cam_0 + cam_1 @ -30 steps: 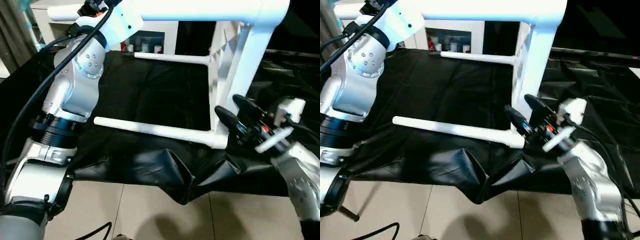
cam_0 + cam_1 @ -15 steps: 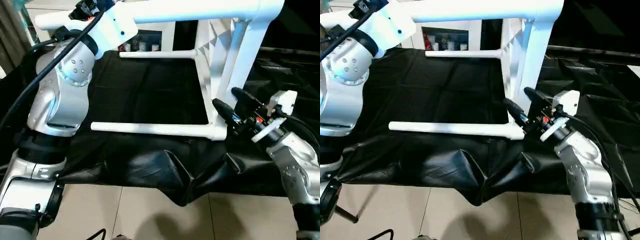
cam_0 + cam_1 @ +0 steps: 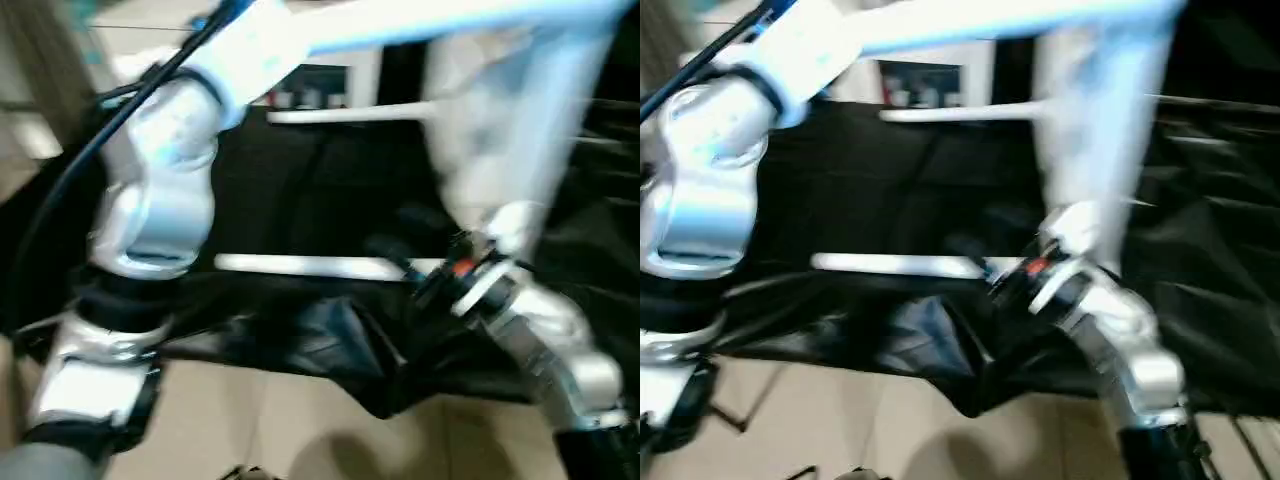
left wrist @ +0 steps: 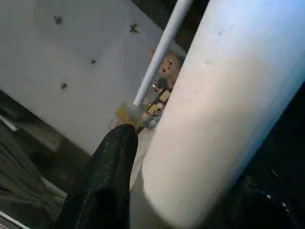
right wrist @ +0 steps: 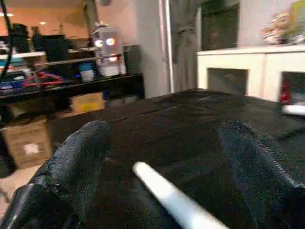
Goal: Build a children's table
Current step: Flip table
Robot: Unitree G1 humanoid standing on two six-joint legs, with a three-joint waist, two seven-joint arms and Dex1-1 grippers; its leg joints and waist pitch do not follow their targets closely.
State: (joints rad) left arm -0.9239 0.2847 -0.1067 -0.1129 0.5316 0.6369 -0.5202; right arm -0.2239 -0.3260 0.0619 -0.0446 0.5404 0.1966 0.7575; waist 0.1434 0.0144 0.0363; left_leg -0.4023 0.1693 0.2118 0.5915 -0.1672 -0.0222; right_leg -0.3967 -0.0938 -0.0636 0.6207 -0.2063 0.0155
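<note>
A black cloth [image 3: 300, 190] covers the bench [image 3: 870, 180] completely. At its near edge, toward 6 o'clock, the cloth is wrinkled and hangs down in folds over a light tiled floor [image 3: 300, 440]. The children's table [image 3: 500, 150] is on the cloth, lying on its side. One white leg [image 3: 300, 266] lies flat close to the near edge, and another leg [image 3: 960, 112] runs farther back, toward 12 o'clock.

The children's table [image 3: 500, 130] is lying tipped on the surface [image 3: 300, 190], its legs running leftward. The left pincer [image 4: 157, 191] is gripping the uppermost leg [image 4: 224, 109]. The right pincer [image 5: 167, 157] is moving above the nearest leg [image 3: 300, 266], by the surface's front edge.
</note>
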